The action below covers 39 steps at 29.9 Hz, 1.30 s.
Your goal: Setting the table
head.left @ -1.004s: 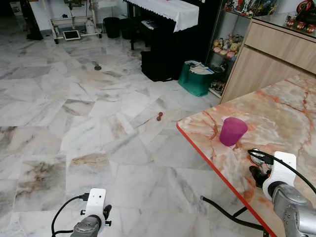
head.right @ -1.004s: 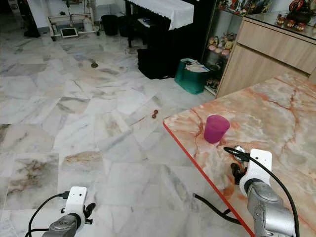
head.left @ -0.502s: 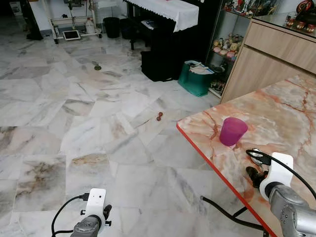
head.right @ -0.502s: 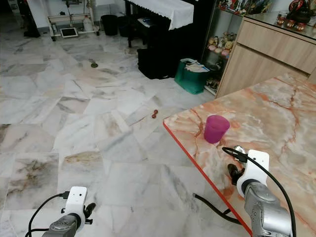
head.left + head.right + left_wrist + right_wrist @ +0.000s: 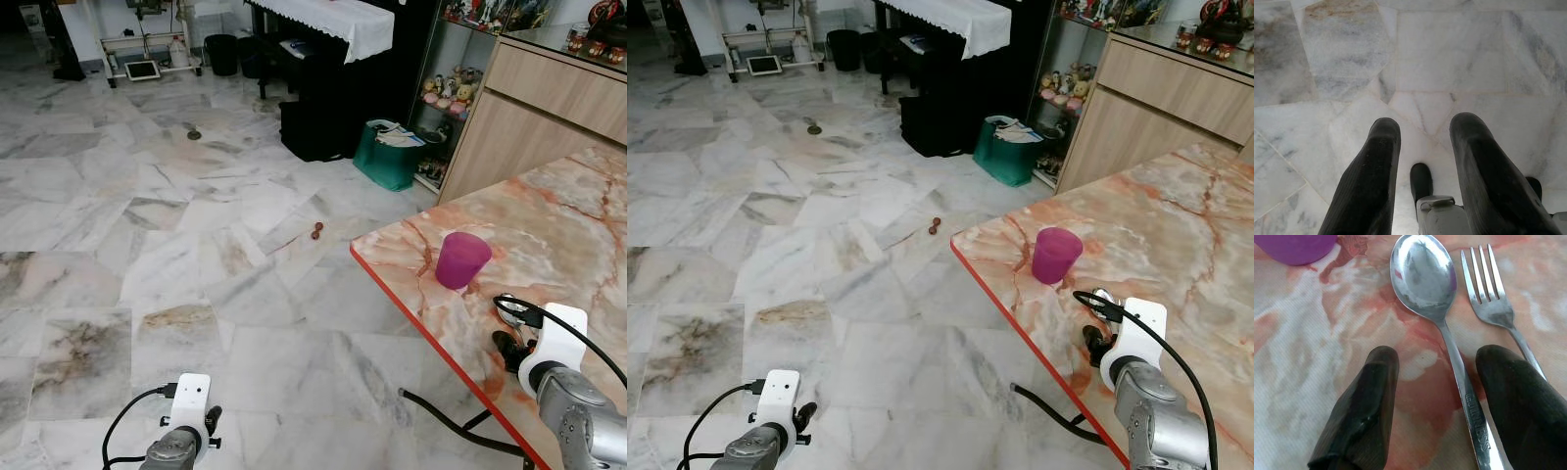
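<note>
Room: marble-tiled floor stretches ahead of me; an orange-veined marble desk with a red edge stands to my right.
Right gripper: my right gripper hovers low over the desk near its edge, fingers spread apart and holding nothing.
Spoon: a steel spoon lies flat on the desk, its handle running between my spread fingers.
Fork: a fork lies just beside the spoon, roughly parallel, its handle passing close to one finger.
Cup: a purple cup stands upright beyond the cutlery, near the desk corner.
Step, as I judge it: picking up the spoon. I should centre the handle between the fingers, come straight down, and close without catching the fork.
Risk: the thin handle may slip on smooth stone.
Left gripper: my left gripper hangs idle over the floor, fingers apart, empty.
Surroundings: a green bag, a black cloth-draped piano and a wooden cabinet stand well apart from my work.
</note>
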Available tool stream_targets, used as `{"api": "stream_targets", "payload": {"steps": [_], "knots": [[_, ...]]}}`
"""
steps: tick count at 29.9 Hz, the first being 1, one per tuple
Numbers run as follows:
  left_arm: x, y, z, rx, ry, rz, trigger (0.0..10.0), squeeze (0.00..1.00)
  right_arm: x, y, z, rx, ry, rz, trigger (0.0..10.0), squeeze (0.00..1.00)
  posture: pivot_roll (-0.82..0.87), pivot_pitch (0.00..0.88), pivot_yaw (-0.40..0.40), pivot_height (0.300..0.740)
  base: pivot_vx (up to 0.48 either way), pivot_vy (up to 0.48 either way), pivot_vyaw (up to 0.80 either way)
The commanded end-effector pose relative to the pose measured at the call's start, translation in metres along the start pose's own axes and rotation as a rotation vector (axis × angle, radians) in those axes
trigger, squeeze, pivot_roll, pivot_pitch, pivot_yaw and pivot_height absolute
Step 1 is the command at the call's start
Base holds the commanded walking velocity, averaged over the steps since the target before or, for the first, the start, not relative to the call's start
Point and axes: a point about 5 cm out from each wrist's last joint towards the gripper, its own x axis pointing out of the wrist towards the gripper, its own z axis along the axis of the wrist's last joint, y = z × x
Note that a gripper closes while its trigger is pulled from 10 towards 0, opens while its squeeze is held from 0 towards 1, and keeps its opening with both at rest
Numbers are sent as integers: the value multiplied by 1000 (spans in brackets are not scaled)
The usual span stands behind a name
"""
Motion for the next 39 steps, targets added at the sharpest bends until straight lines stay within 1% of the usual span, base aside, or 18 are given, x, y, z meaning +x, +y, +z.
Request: {"api": "stream_targets", "payload": {"steps": [1,2,3,4,5,6,7,8,9,10,11,12,13,14,26,27,28,39], "knots": [[0,1,-2,5,19,-3,10000,0,1,-2,-4,32,14,-3,10000,0,48,0,-27,740,0,0,0],[0,1,-2,5,19,-3,10000,0,1,-2,-5,34,15,-2,10000,0,49,0,-28,740,0,0,0],[0,1,-2,4,19,-3,10000,0,2,-1,-5,37,16,0,9098,0,50,0,-28,740,0,0,0],[0,1,-2,4,18,-4,10000,0,2,-1,-5,38,16,2,9098,0,50,0,-28,740,0,0,0],[0,1,-2,4,18,-5,10000,0,2,-1,-6,39,17,3,4157,0,50,0,-28,740,0,0,0],[0,1,-2,4,19,-6,10000,0,2,0,-6,39,19,6,2431,0,50,0,-28,740,0,0,0],[0,1,-2,4,19,-6,10000,0,2,0,-6,39,19,6,2431,0,50,0,-28,740,0,0,0],[0,1,-2,4,20,-7,10000,0,2,1,-7,40,21,7,0,0,50,0,-28,740,0,0,0],[0,0,-2,4,20,-7,10000,0,3,1,-8,41,23,7,0,0,50,0,-28,740,0,0,0],[0,0,-2,3,21,-8,10000,0,3,1,-9,43,26,6,588,0,50,0,-28,740,0,0,0],[0,0,-2,3,21,-8,10000,0,3,1,-9,43,26,6,588,0,50,0,-28,740,0,0,0],[0,0,-3,3,22,-8,10000,0,3,1,-9,44,29,6,2235,0,50,0,-28,740,0,0,0],[0,0,-3,3,22,-8,10000,0,3,1,-9,44,29,6,2235,0,50,0,-28,740,0,0,0],[0,1,-3,3,23,-9,10000,0,3,1,-10,43,31,4,10000,0,52,0,-28,740,0,0,0],[0,0,-3,1,24,-13,10000,0,5,1,-13,44,38,1,10000,0,54,0,-27,740,0,0,0],[0,0,-3,1,25,-13,10000,0,5,1,-14,44,39,1,4000,0,54,0,-27,740,0,0,0],[0,0,-3,1,25,-13,10000,0,5,1,-14,44,39,2,0,0,55,0,-27,740,0,0,0],[0,1,-3,1,25,-14,10000,0,5,2,-17,41,45,4,0,0,56,0,-26,740,0,0,0]]}}
